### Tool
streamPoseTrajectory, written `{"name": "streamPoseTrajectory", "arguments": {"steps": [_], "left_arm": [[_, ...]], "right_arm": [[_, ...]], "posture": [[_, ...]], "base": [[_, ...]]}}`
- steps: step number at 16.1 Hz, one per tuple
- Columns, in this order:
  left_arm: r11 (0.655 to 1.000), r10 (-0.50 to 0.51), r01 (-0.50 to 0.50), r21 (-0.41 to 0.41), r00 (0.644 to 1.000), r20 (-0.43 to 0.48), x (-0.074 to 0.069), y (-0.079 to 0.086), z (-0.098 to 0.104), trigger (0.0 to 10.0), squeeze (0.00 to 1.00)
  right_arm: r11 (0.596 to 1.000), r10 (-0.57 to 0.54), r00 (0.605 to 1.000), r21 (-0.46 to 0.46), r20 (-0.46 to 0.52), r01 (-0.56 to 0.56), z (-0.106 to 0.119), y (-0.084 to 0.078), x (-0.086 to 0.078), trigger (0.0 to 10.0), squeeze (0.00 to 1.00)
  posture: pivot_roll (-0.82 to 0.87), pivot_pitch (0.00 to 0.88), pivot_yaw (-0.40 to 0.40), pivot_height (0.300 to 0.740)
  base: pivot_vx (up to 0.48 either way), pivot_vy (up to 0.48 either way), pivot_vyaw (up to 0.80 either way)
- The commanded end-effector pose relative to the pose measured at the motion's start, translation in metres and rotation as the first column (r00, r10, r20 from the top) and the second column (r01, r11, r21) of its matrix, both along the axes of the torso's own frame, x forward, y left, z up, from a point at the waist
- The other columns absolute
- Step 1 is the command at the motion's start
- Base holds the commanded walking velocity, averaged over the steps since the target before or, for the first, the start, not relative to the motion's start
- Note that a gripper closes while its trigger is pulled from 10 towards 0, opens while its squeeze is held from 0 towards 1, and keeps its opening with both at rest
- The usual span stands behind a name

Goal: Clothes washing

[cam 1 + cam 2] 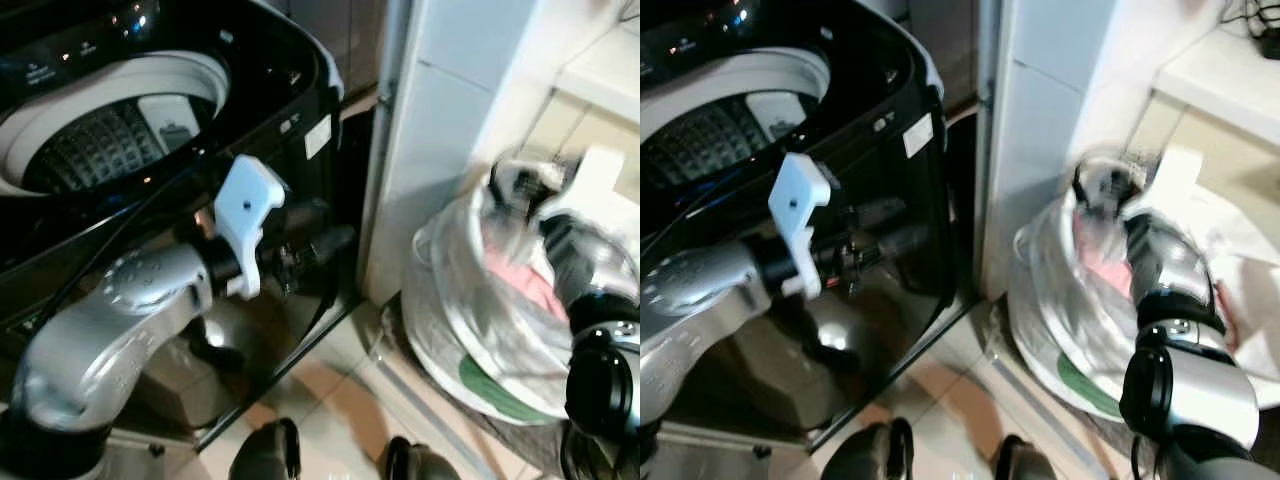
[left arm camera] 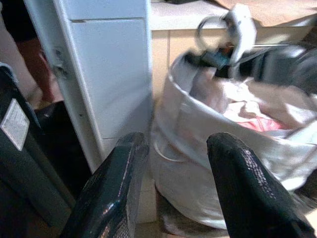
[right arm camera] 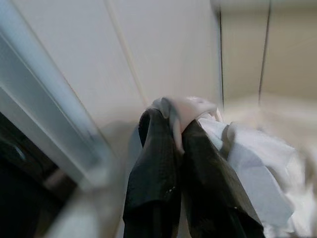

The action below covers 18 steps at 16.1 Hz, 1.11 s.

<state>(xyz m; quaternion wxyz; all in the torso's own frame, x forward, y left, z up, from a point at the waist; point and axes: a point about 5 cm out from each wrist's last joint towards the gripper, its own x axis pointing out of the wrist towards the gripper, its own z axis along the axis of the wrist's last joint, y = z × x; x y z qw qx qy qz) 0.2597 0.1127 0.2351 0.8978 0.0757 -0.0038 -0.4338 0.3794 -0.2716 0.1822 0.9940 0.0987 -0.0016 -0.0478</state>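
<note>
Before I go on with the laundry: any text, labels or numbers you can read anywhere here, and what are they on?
Nothing can be read.
Washing machine control panel: small lit marks and white lettering, too small and blurred to read.
White sticker on the washer's front corner: print too blurred to read.
Laundry bag: no text visible.

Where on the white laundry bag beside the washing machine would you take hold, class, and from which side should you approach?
Grip the bunched upper rim of the laundry bag, coming from above. The bag stands open upward with soft, sagging walls that offer no firm hold, while its gathered rim gives a pinchable fold. The right end effector is shut on pale fabric there. The left end effector hangs open by the washing machine.
</note>
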Motion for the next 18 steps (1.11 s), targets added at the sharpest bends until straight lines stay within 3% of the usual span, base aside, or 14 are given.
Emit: {"name": "streamPoseTrajectory", "arguments": {"steps": [1, 3, 5, 7, 8, 9, 10, 12, 14, 15, 16, 17, 18], "left_arm": [[1.000, -0.004, 0.004, 0.004, 0.999, 0.038, 0.007, -0.006, -0.001, 10.0, 0.00], [1.000, -0.012, 0.013, -0.022, 0.999, 0.053, 0.013, -0.012, -0.002, 10.0, 0.00], [0.999, -0.016, 0.018, -0.031, 0.998, 0.063, 0.016, -0.013, -0.003, 10.0, 0.00], [0.996, -0.005, 0.012, -0.083, 0.996, 0.084, 0.024, -0.018, -0.001, 10.0, 0.00], [0.995, -0.005, 0.014, -0.095, 0.996, 0.094, 0.025, -0.020, 0.000, 10.0, 0.00], [0.992, -0.002, 0.015, -0.127, 0.994, 0.105, 0.028, -0.023, 0.002, 10.0, 0.00], [0.983, 0.002, 0.020, -0.182, 0.993, 0.122, 0.033, -0.028, 0.007, 10.0, 0.00], [0.973, 0.005, 0.024, -0.229, 0.992, 0.125, 0.036, -0.032, 0.011, 10.0, 0.00], [0.956, 0.025, 0.018, -0.291, 0.989, 0.144, 0.043, -0.038, 0.017, 10.0, 0.00], [0.934, 0.044, 0.027, -0.357, 0.981, 0.190, 0.047, -0.040, 0.029, 10.0, 0.00], [0.904, 0.067, 0.035, -0.425, 0.973, 0.222, 0.051, -0.041, 0.041, 10.0, 0.00], [0.877, 0.066, 0.049, -0.478, 0.973, 0.220, 0.053, -0.041, 0.048, 10.0, 0.48], [0.822, 0.011, 0.116, -0.557, 0.976, 0.220, 0.055, -0.045, 0.060, 10.0, 1.00]], "right_arm": [[0.998, 0.043, 0.999, -0.054, 0.033, -0.041, 0.018, 0.000, -0.002, 0.0, 0.00], [0.984, 0.115, 0.993, -0.139, 0.035, -0.109, 0.037, -0.002, -0.015, 0.0, 0.00], [0.977, 0.149, 0.987, -0.159, 0.054, -0.139, 0.052, -0.002, -0.022, 0.0, 0.00], [0.942, 0.287, 0.951, -0.215, 0.116, -0.258, 0.098, 0.006, -0.039, 0.0, 0.00], [0.934, 0.316, 0.940, -0.218, 0.130, -0.284, 0.108, 0.010, -0.043, 0.0, 0.00], [0.923, 0.365, 0.913, -0.203, 0.184, -0.328, 0.130, 0.017, -0.051, 0.0, 0.00], [0.880, 0.460, 0.857, -0.248, 0.233, -0.406, 0.163, 0.036, -0.062, 0.0, 0.00], [0.847, 0.513, 0.825, -0.297, 0.239, -0.441, 0.179, 0.050, -0.067, 0.0, 0.00], [0.802, 0.598, 0.732, -0.240, 0.327, -0.547, 0.202, 0.070, -0.077, 0.0, 0.00], [0.761, 0.645, 0.676, -0.213, 0.357, -0.613, 0.208, 0.081, -0.079, 0.0, 0.00], [0.730, 0.674, 0.646, -0.188, 0.360, -0.657, 0.209, 0.089, -0.080, 0.0, 0.00], [0.711, 0.689, 0.628, -0.172, 0.361, -0.681, 0.207, 0.093, -0.080, 0.0, 0.00], [0.664, 0.719, 0.586, -0.122, 0.374, -0.738, 0.205, 0.104, -0.080, 0.0, 0.00]], "posture": [[0.03, 0.074, 0.026, 0.740], [-0.01, 0.061, 0.028, 0.740], [-0.02, 0.056, 0.032, 0.740], [-0.05, 0.043, 0.048, 0.740], [-0.06, 0.038, 0.053, 0.740], [-0.08, 0.031, 0.062, 0.740], [-0.09, 0.015, 0.072, 0.740], [-0.10, 0.007, 0.076, 0.740], [-0.12, 0.000, 0.076, 0.740], [-0.14, 0.000, 0.075, 0.740], [-0.14, 0.000, 0.071, 0.740], [-0.14, 0.000, 0.070, 0.740], [-0.14, 0.000, 0.063, 0.740]], "base": [[0.000, 0.000, 0.00], [0.000, 0.000, 0.00], [0.000, 0.000, 0.00], [0.000, 0.000, 0.00], [0.000, 0.000, 0.00], [0.000, 0.000, 0.00], [0.000, 0.000, 0.00], [0.000, 0.000, 0.00], [0.000, 0.000, 0.00], [0.000, 0.000, 0.00], [0.000, 0.000, 0.00], [0.000, 0.000, 0.00], [0.000, 0.000, 0.00]]}}
